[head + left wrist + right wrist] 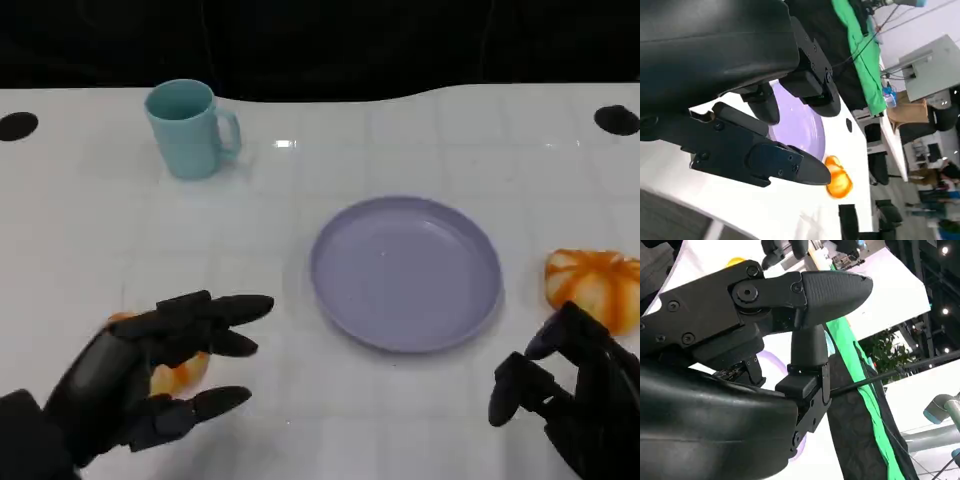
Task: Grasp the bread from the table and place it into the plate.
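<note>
Barely started tbh. The plate (405,272) sits mid-table with nothing on it. Left hand (150,375) hovers over a bread (180,375) near the front-left edge, fingers spread, not gripping. Right hand (565,395) holds nothing, beside another bread (595,285) by the right edge.

Left hand (150,375) sits low at the near left, fingers (215,310) spread and reaching right, thumb below them; nothing gripped. Right hand (570,400) at the near right edge, fingers (512,390) curled loosely inward, apart; it holds nothing.
</note>
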